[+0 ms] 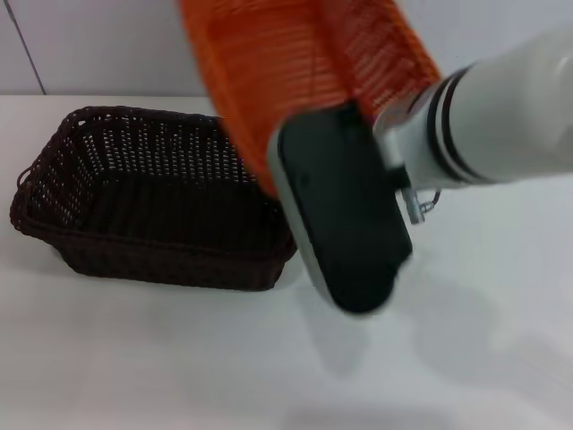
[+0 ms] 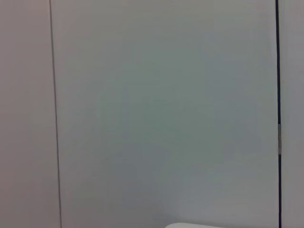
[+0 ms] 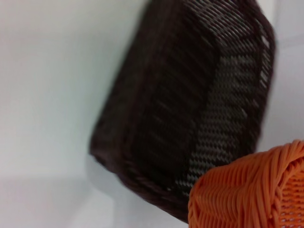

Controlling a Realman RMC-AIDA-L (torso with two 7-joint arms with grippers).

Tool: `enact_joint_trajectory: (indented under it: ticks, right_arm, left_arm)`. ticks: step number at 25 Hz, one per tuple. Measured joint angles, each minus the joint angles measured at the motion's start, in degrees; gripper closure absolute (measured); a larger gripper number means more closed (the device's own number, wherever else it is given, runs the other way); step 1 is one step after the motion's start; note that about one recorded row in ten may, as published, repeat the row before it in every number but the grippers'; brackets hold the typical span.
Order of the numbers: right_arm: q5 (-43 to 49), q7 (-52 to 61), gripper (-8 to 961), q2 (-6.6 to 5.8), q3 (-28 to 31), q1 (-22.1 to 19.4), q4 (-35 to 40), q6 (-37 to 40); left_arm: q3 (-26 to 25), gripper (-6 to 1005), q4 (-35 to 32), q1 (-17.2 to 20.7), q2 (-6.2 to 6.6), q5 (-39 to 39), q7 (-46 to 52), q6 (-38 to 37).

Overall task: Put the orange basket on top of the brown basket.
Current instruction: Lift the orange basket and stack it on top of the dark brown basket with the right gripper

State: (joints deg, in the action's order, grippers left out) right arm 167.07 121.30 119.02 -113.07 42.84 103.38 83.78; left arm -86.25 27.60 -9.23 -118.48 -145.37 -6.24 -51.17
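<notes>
The brown basket [image 1: 152, 197] stands upright on the white table at the left and is empty. The orange basket [image 1: 295, 63] is in the air, tilted, behind and to the right of the brown basket, and its near edge overlaps the brown basket's right end. My right gripper [image 1: 360, 112] holds the orange basket by its rim, with its fingers hidden behind the black wrist housing [image 1: 345, 206]. The right wrist view shows the brown basket [image 3: 190, 104] below and a corner of the orange basket [image 3: 251, 190] close by. My left gripper is out of view.
The white table [image 1: 179, 358] stretches in front of and to the right of the brown basket. A pale wall [image 1: 89, 45] stands behind the table. The left wrist view shows only the wall [image 2: 152, 114].
</notes>
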Motion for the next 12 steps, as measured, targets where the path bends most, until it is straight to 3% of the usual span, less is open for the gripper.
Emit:
enact_joint_trajectory:
  ticks: [5,12]
  right_arm:
    - [0.14,-12.97,807,0.02,-3.16,-5.34,3.69,-6.62]
    - [0.14,-23.31,803,-0.04,-5.28,-7.69,2.66,-12.34]
  left_arm:
    - [0.15,223,-0.05,-0.02,0.05,0.00,0.98,-0.02]
    - [0.26,223,-0.09,-0.33,0.09,-0.01,1.03,-0.06]
